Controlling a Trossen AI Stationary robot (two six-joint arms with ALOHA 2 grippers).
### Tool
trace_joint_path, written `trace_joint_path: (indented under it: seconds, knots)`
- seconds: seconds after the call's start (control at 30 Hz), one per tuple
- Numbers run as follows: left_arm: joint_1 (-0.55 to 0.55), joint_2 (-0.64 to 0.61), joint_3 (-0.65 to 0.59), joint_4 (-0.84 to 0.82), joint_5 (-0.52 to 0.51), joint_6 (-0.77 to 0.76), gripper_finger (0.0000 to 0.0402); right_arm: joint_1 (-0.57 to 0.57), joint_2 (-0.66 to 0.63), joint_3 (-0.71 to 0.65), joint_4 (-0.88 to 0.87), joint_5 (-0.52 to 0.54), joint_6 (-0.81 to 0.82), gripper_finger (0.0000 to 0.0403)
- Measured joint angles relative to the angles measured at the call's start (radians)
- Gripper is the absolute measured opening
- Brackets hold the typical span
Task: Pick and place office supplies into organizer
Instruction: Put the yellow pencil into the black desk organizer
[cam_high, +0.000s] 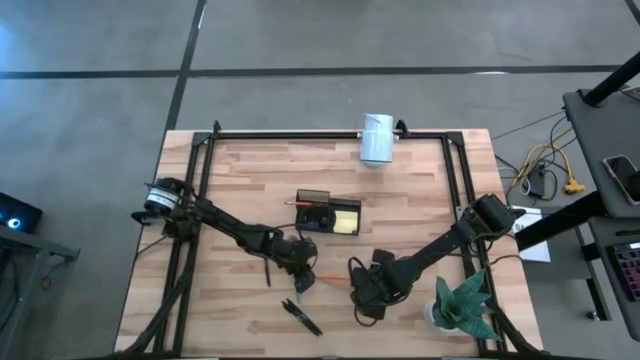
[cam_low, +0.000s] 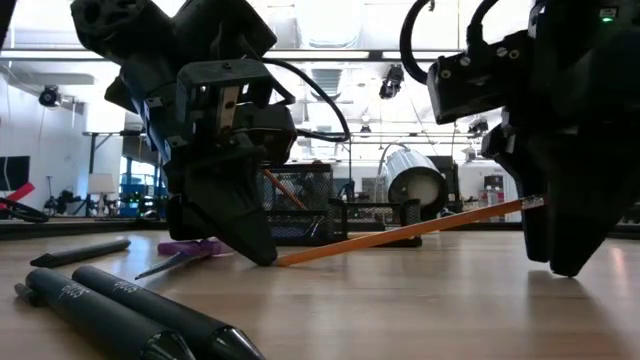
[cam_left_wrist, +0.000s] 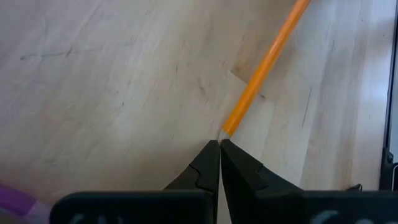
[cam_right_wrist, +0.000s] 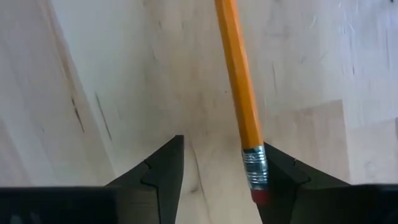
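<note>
Orange hexagonal wooden pencil (cam_right_wrist: 239, 87): tilted; tip pinched in pressed-together left gripper (cam_left_wrist: 219, 144), eraser against one finger of parted right gripper (cam_right_wrist: 221, 152). Risk: pencil slipping sideways, escaping.

Light is bright and even, coming from overhead; in the low view the ceiling lights (cam_low: 330, 25) glare white and turn both arms into dark silhouettes. The surface (cam_high: 250, 180) shows only soft, short shadows under the arms. Near markers (cam_low: 110, 315) in the low view are blurred, as is the room behind. Both wrist views look soft and slightly washed out.
</note>
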Motion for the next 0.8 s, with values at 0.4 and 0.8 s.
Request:
trace_joint_path:
  seconds: [0.4, 0.8]
  knots:
    - [0.0, 0.002, 0.0, 0.001, -0.017, 0.0, 0.0, -0.01, 0.0, 0.0, 0.003, -0.006, -0.213, 0.0137]
    - [0.0, 0.003, -0.001, 0.003, -0.019, -0.001, 0.0, -0.049, 0.0, 0.019, -0.002, -0.008, -0.224, 0.0109]
